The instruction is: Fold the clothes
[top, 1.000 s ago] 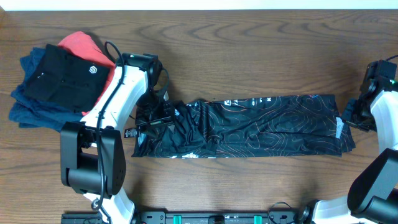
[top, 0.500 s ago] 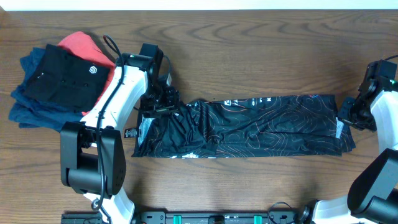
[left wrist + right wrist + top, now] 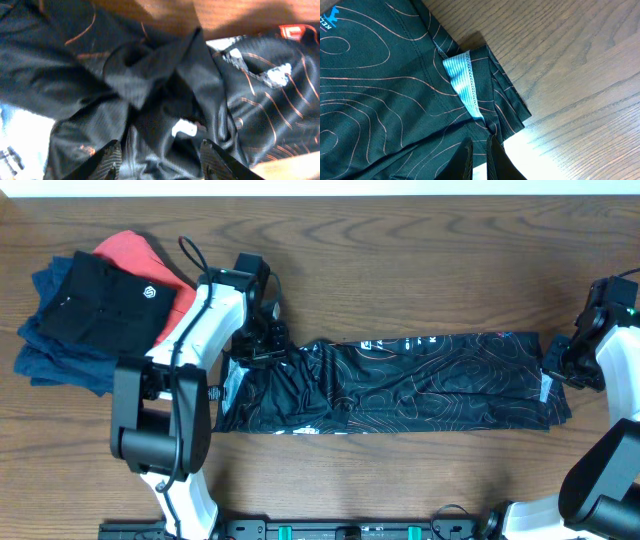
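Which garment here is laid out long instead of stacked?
The thin black shirt with orange-and-white contour lines, stretched out in a long strip. The plain black shirt with a white emblem, the coral-red garment and the navy garments lie stacked in one pile.

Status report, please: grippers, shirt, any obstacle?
Left gripper open over bunched end of shirt. Right gripper shut above opposite hem. Shirt lies as long strip. Folded pile aside, nothing blocking.
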Controlling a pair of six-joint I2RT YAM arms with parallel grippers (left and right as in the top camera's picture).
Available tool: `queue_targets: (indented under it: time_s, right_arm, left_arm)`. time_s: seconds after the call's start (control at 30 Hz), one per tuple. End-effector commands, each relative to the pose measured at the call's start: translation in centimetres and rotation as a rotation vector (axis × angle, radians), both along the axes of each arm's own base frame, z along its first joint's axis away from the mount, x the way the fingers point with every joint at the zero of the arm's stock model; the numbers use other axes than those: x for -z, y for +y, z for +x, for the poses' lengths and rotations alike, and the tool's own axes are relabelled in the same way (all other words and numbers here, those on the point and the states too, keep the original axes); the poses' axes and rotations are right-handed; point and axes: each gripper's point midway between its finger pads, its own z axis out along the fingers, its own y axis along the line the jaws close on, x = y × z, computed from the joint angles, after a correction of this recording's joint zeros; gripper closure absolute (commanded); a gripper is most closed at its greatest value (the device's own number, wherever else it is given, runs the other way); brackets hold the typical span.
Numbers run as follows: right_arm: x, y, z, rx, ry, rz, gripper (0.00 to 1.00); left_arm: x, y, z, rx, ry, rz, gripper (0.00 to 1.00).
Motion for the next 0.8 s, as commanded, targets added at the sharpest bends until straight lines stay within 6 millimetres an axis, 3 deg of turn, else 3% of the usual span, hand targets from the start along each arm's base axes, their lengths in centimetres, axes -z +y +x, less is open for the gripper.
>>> queue_targets:
  time_s: [0.0,0.07,0.17,0.2,0.3,0.43,0.77]
  right_arm:
    - [-0.7,-0.2,0.1,0.016,-0.024,-0.004,0.9]
    - [-0.7,-0.2,0.1,0.016,-0.024,-0.004,0.9]
    - [-0.7,-0.2,0.1,0.016,-0.024,-0.004,0.9]
    - [-0.7,-0.2,0.1,0.016,-0.024,-0.004,0.9]
    - [-0.7,-0.2,0.0,0.016,-0.021,-0.003,0.9]
    - [-0.6,0.0,-0.3,0.016,-0.008,0.003,0.9]
    - [-0.4,1.0,-0.8,0.003,0.012,0.056,0.9]
  left_arm:
    - [1.1,0.1,0.2,0.009,0.005,0.017,0.53]
    - [1.5,0.0,0.2,0.011,0.01,0.018,0.63]
    - [1.7,0.1,0.1,0.026,0.016,0.019,0.92]
    - [1.7,0.1,0.0,0.032,0.016,0.019,0.94]
    - [0.9,0.9,-2.1,0.017,0.103,0.044,0.94]
    - [-0.2,4.6,-6.0,-0.148,0.284,0.253,0.94]
    - [0.3,5.7,-8.2,-0.162,0.353,0.325,0.94]
